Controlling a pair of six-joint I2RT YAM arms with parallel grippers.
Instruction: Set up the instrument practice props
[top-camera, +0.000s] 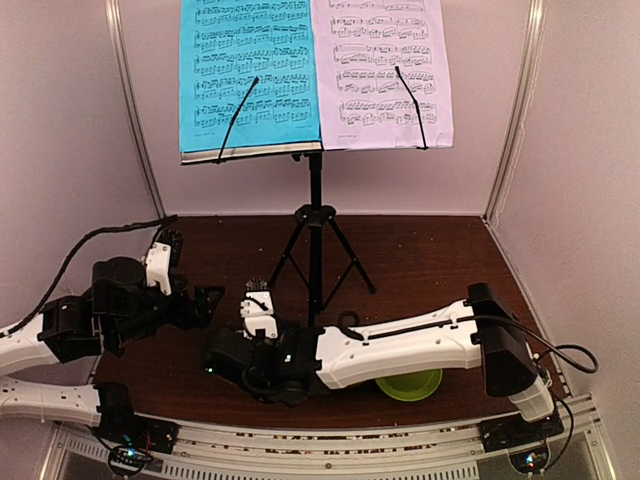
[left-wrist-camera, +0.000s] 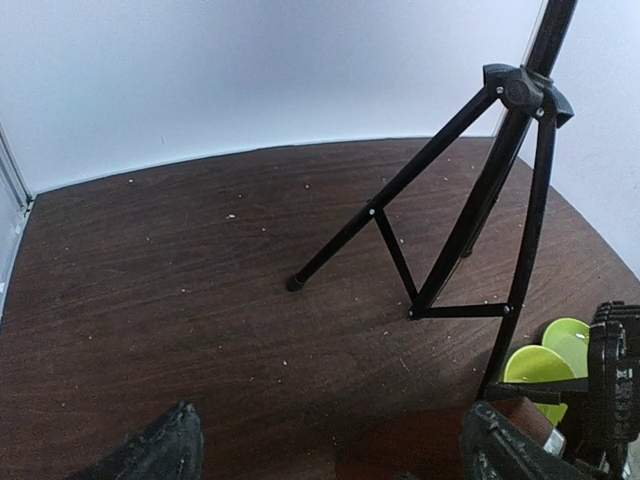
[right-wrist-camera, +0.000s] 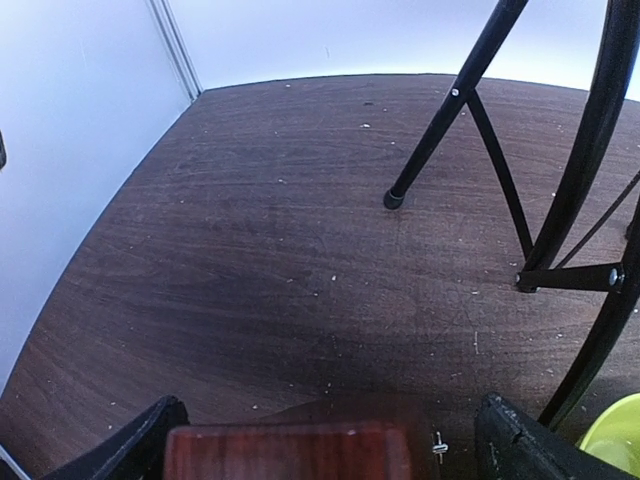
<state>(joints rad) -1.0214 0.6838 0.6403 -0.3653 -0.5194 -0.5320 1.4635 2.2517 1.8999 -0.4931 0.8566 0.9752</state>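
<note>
The black music stand (top-camera: 315, 215) stands mid-table on tripod legs (left-wrist-camera: 440, 230), with a cyan sheet (top-camera: 248, 70) and a pale lilac sheet (top-camera: 385, 70) on its desk. My right gripper (right-wrist-camera: 330, 420) hangs low in front of the stand, jaws wide. The brown metronome (right-wrist-camera: 290, 450) sits between them, with a gap showing on its right side. In the top view my right gripper (top-camera: 224, 362) covers the metronome. My left gripper (left-wrist-camera: 330, 460) is open over bare wood, left of the stand, and holds nothing. Seen from above, the left gripper (top-camera: 205, 300) sits just behind the right one.
A lime-green dish (top-camera: 410, 383) lies under the right arm near the front edge, and also shows in the wrist views as a green dish (left-wrist-camera: 545, 365) (right-wrist-camera: 615, 435). Pale walls close in the dark wooden table (top-camera: 430, 260) on three sides. A stand foot (right-wrist-camera: 394, 200) rests ahead of the right gripper.
</note>
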